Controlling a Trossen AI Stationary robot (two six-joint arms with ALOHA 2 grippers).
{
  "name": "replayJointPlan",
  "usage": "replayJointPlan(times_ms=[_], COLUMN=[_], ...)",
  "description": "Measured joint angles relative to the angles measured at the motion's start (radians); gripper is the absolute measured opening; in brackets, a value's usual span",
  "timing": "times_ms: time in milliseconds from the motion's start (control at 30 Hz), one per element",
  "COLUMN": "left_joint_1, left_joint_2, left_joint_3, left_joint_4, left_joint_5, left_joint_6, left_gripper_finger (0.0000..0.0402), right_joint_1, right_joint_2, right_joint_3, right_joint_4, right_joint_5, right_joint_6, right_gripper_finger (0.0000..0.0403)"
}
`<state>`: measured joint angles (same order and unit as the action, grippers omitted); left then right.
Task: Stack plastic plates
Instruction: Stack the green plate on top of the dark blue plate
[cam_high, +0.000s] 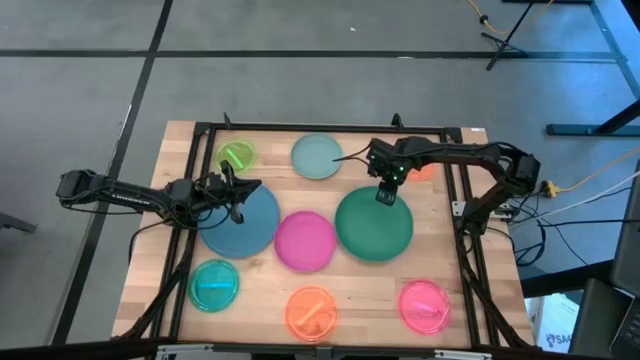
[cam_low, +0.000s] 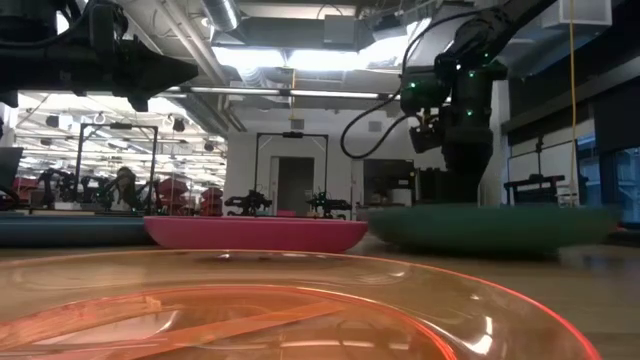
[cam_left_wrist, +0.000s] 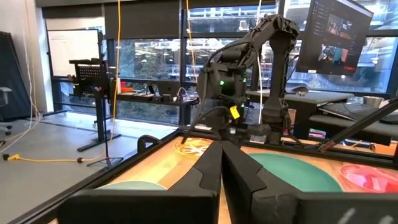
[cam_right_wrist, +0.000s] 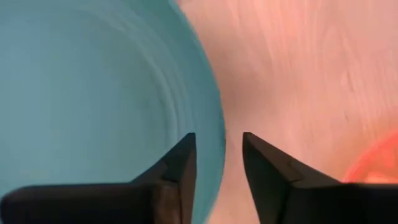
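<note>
wooden table (cam_high: 350, 285) under ceiling lights; the right wrist view shows the right gripper (cam_right_wrist: 219, 158) parted astride the dark green plate (cam_high: 373, 225) rim; left gripper (cam_left_wrist: 222, 171) closed, empty.

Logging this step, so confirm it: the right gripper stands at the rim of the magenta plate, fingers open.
Not right. The right gripper stands at the rim of the dark green plate, fingers open. The magenta plate lies beside it with no gripper on it. The high view shows this.
</note>
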<state>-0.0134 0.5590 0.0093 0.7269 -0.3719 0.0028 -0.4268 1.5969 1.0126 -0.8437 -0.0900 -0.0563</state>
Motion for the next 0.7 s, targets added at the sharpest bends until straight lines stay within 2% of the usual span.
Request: replayJointPlan(times_ms=[133,333,500,600,700], left_joint_1=[0.000,0.000,0.000,0.000,0.000], left_joint_2=[0.000,0.000,0.000,0.000,0.000], left_joint_3=[0.000,0.000,0.000,0.000,0.000], left_joint_4=[0.000,0.000,0.000,0.000,0.000], left_joint_5=[0.017,0.033,0.049,0.049,0.049], left_joint_6=[0.000,-0.002,-0.016,-0.020,-0.021], left_gripper_finger=[0.0005,0.0005,0.0005,0.0005,0.0005], right_joint_1=[-0.001,-0.001,-0.014,-0.014,-0.014], right_joint_2=[0.001,0.008,0.013,0.013,0.013], right_joint_3=[-0.039,-0.085,-0.107,-0.107,-0.107], right_joint_4=[0.068,0.157,0.195,0.198,0.200], right_joint_5=[0.001,0.038,-0.015,-0.035,-0.054], right_joint_6=[-0.022,-0.055,-0.056,-0.056,-0.056], right_gripper_finger=[0.0144,0.0144,0.0142,0.0129,0.0096])
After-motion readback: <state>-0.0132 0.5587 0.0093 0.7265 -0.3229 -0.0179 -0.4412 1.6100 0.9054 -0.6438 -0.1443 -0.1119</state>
